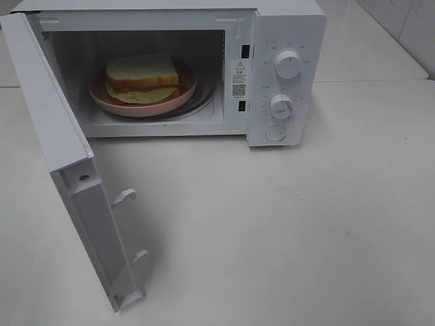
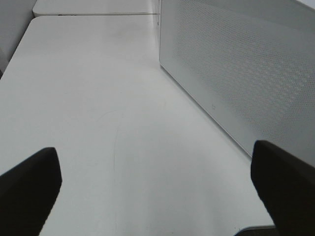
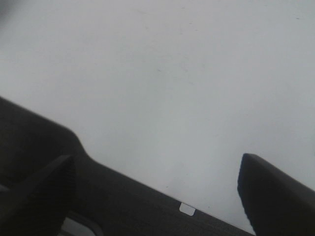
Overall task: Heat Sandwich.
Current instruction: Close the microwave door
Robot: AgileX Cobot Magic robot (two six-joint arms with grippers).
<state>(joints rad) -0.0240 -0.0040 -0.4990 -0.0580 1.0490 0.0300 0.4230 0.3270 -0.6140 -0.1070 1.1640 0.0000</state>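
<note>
White table (image 1: 306, 238) carries the microwave (image 1: 299, 27), its door (image 1: 61, 156) swung wide open. Inside the cavity, the pink plate (image 1: 146, 109) holds the sandwich (image 1: 143, 68). Left jaws and right jaws both stand spread apart, empty, above the table.

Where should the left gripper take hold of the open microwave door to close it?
Best the outer face near the free edge, from the left. The door stands swung out to the left, its latch hooks jut from the inner edge, and the open left gripper looks along that outer face.
</note>
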